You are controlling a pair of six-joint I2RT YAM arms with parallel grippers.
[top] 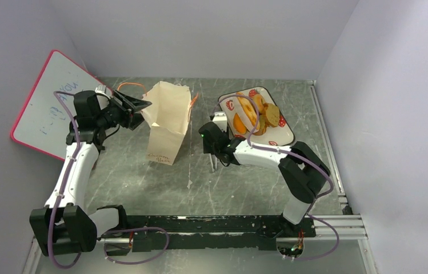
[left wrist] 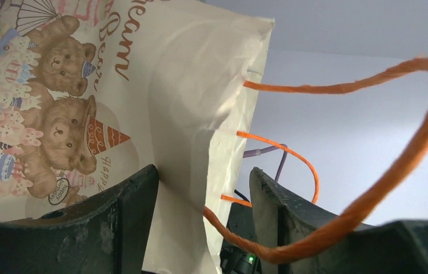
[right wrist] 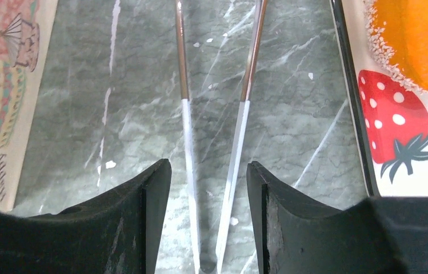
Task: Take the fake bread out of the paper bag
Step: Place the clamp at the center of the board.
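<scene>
The paper bag (top: 168, 120) stands upright in the middle of the table, its mouth open; its inside walls show. My left gripper (top: 142, 106) is open at the bag's left rim. In the left wrist view the jaws (left wrist: 203, 177) straddle the bag's side wall (left wrist: 188, 114) and an orange cord handle (left wrist: 371, 188). Several pieces of fake bread (top: 255, 113) lie piled on a white strawberry-printed tray (top: 283, 137). My right gripper (top: 214, 157) is open, pointing down between bag and tray. Its jaws (right wrist: 208, 165) straddle thin metal tongs (right wrist: 240, 131) without touching them.
A red-framed whiteboard (top: 51, 103) leans on the left wall. A metal rail (top: 326, 142) runs along the table's right edge. In the right wrist view the bag's printed face (right wrist: 0, 85) is at the left, with the tray (right wrist: 406, 125) and an orange bread piece (right wrist: 423, 40) at the right.
</scene>
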